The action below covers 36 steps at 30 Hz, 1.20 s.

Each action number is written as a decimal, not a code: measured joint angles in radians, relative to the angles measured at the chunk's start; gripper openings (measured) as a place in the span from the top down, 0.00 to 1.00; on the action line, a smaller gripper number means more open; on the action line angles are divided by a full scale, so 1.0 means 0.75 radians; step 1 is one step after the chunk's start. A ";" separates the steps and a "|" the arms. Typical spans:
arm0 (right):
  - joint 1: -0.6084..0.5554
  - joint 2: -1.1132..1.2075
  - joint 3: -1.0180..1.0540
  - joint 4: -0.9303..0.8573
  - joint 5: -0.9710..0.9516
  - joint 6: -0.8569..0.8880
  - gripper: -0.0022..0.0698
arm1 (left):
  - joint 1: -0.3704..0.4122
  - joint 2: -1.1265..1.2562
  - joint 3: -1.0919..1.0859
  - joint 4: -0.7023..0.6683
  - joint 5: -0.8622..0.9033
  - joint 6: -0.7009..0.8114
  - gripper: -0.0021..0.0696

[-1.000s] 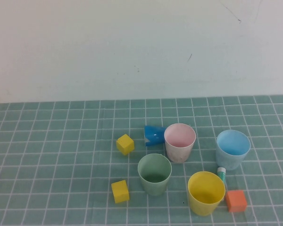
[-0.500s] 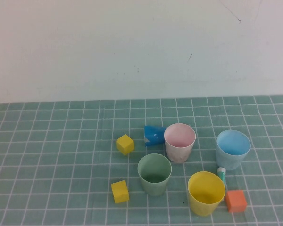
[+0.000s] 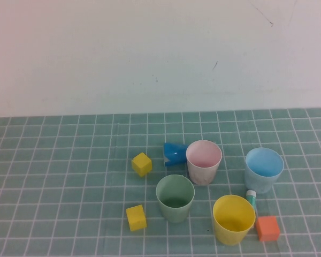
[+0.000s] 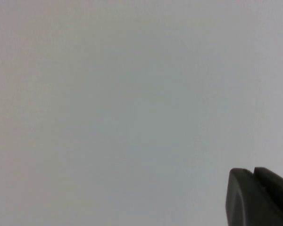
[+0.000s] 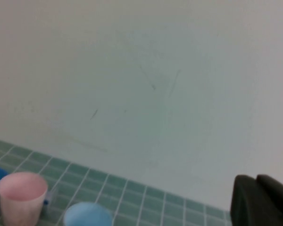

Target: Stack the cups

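Observation:
Four cups stand upright and apart on the green checked cloth in the high view: pale pink cup [image 3: 204, 161], pale green cup [image 3: 175, 197], yellow cup [image 3: 234, 219] and light blue cup [image 3: 264, 169]. Neither arm shows in the high view. My left gripper [image 4: 253, 172] is shut and empty, seen only against the bare wall. My right gripper [image 5: 255, 179] is shut and empty too, held well above the table, with the pink cup [image 5: 21, 197] and the blue cup [image 5: 87, 215] far off below it.
Two small yellow cubes [image 3: 142, 164] [image 3: 136, 218] lie left of the cups and an orange cube [image 3: 268, 228] sits right of the yellow cup. A blue tube [image 3: 174, 152] lies just left of the pink cup. A small white-capped tube [image 3: 251, 197] lies between the blue and yellow cups.

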 joint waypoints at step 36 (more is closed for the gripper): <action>0.000 0.469 -0.008 -0.045 0.432 -0.189 0.97 | -0.207 1.617 -0.762 -1.528 0.830 1.666 0.97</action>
